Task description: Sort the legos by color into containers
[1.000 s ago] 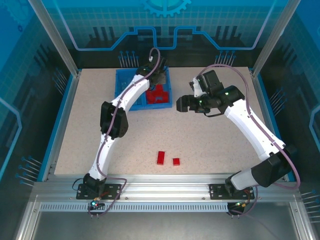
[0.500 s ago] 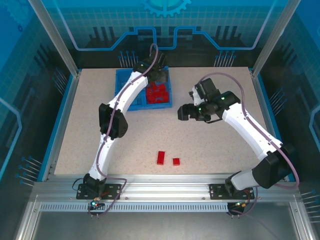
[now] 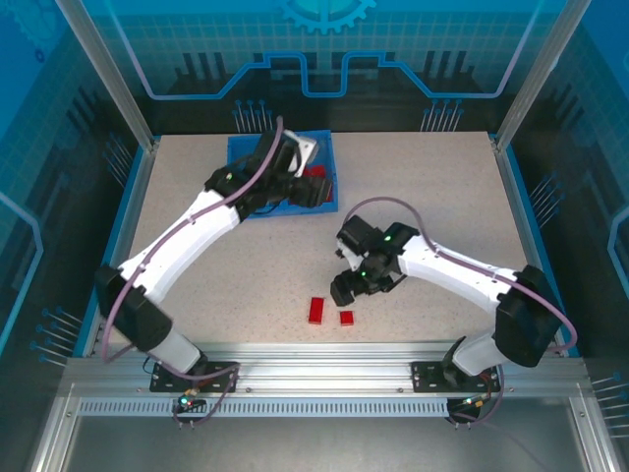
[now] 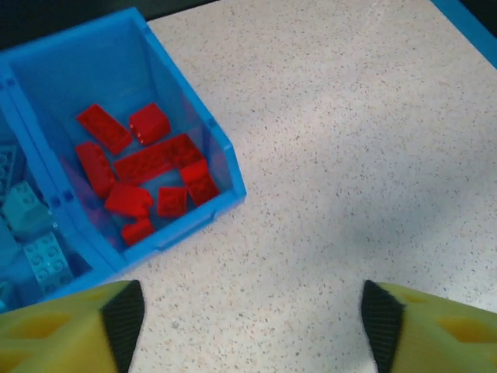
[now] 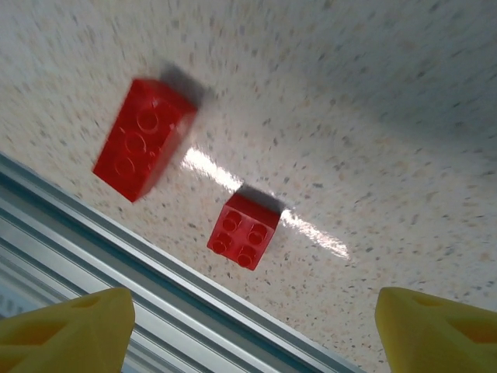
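The blue bin [image 3: 246, 149] stands at the back of the table. Its right compartment [image 4: 167, 74] holds several red legos [image 4: 147, 167], and its left one holds light blue legos [image 4: 35, 233]. My left gripper [image 3: 316, 189] hovers at the bin's near right corner. It is open [image 4: 252, 326], with bare table between its fingers. A long red lego [image 3: 315, 310] [image 5: 144, 138] and a small square red lego [image 3: 346, 318] [image 5: 243, 231] lie near the front edge. My right gripper [image 3: 346, 288] [image 5: 256, 334] hangs open just above them, over the square one.
An aluminium rail [image 5: 116, 233] runs along the table's front edge, right beside the two loose bricks. Blue walls and metal posts [image 3: 118, 88] enclose the speckled tabletop [image 3: 442, 197].
My left gripper has pulled back from over the bin's right compartment toward its near corner, and its jaws have widened. My right arm has swept from mid-table down to the two red bricks.
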